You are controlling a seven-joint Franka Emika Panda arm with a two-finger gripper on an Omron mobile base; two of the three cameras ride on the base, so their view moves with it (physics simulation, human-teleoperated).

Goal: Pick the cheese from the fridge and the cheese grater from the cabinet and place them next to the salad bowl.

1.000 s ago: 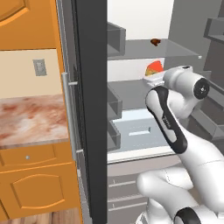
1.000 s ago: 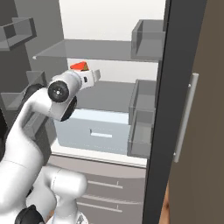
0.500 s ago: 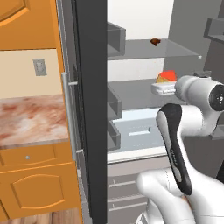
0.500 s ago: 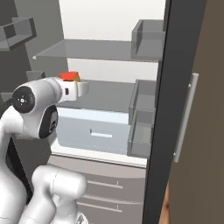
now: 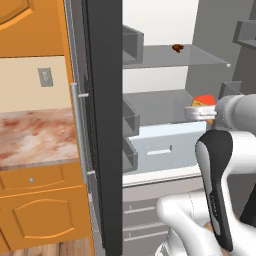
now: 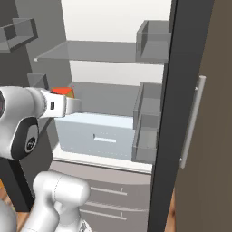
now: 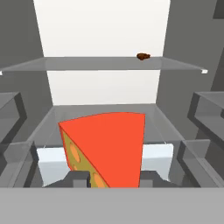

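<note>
My gripper (image 7: 111, 177) is shut on the cheese (image 7: 109, 144), a yellow-orange wedge with holes and a broad red rind face that stands up between the fingertips. In the left base view the cheese (image 5: 204, 101) sits at the tip of the gripper (image 5: 197, 111), in front of the fridge's (image 5: 105, 125) middle shelf, at the open right side. From the right base view the gripper (image 6: 72, 104) holds the cheese (image 6: 62, 92) at the left of the open fridge (image 6: 165, 113), just above the pale drawer (image 6: 97, 133).
A dark brown lump (image 5: 177, 48) lies on the upper glass shelf (image 7: 105, 63). Door bins (image 6: 147, 122) line the fridge door on the right. Left of the fridge are a marble counter (image 5: 35, 135), orange drawer cabinets (image 5: 40, 210) and an orange wall cabinet (image 5: 25, 20).
The arm has drawn back out of the fridge with the cheese in its grip, moving right and down in the left base view and leftward in the right base view.
</note>
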